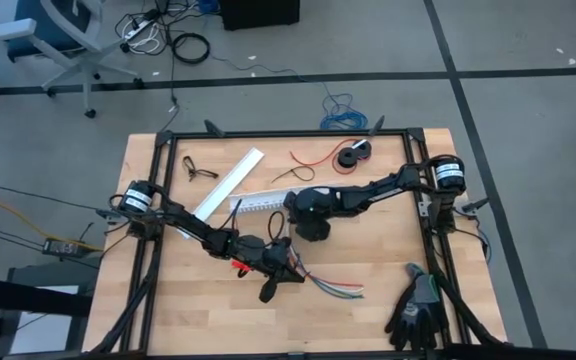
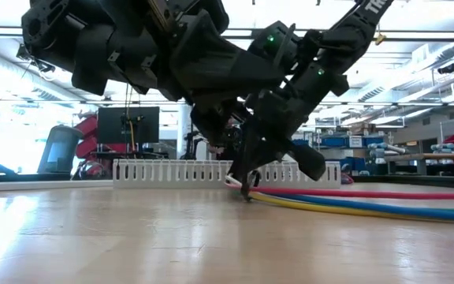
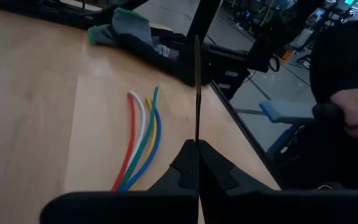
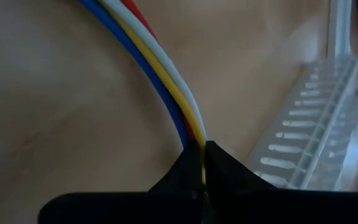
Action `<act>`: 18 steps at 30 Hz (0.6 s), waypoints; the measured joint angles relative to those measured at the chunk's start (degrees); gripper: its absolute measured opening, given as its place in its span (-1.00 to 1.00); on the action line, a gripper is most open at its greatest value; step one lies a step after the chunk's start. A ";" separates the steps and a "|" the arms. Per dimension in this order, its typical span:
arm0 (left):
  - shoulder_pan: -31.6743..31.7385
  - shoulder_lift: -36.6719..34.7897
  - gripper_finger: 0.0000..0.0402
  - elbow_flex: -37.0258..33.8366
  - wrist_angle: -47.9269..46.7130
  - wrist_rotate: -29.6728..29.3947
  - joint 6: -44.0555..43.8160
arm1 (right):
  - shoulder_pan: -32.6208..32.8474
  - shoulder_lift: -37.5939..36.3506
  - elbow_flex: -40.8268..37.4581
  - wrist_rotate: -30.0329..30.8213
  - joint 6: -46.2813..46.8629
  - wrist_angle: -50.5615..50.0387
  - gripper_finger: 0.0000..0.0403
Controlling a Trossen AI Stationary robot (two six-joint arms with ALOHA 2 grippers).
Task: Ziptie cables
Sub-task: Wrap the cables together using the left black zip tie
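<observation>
Bench (image 1: 178,320) is wood with a black frame round it; the work sits near its front middle, within reach of both arms. Left arm comes in from the left edge and its left hand (image 1: 268,292) is held raised at the front; in its wrist view the fingers are pressed shut on a thin black strip (image 3: 197,93) that stands straight up, probably the tie held ready for threading. Right arm reaches across from the right edge, right hand (image 1: 315,232) near the bench centre, fingers closed tight on the cables (image 4: 160,74) at their gathered end; this likely pins the bunch so it stays put while the tie goes round. Loose coloured ends of the cables fan out on the bench front, just right of the left hand. White slotted strip (image 1: 258,203) lies behind the right hand, out of the way. Dark gloves (image 1: 415,310) at front right corner, unused. Small black spool (image 1: 352,154) at the back, well apart
</observation>
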 joint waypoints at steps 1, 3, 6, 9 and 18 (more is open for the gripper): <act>0.00 -0.02 -1.00 0.00 -0.02 -0.06 -0.02 | -0.02 0.00 0.00 -0.21 1.69 0.00 -0.99; 0.00 0.00 -1.00 0.00 -0.11 -0.22 -0.02 | 0.27 0.00 0.00 -0.52 4.68 -0.02 -0.98; 0.02 0.00 -1.00 0.00 -0.06 -0.32 -0.02 | 1.35 -0.02 0.00 -0.73 7.21 -0.17 -0.92; 0.07 0.00 -1.00 0.00 -0.08 -0.33 -0.02 | 2.59 -0.04 0.00 -0.54 8.47 -0.13 -0.83; 0.07 0.00 -1.00 0.00 -0.23 -0.59 -0.04 | 5.91 -3.08 0.00 4.58 8.53 -1.54 -0.54</act>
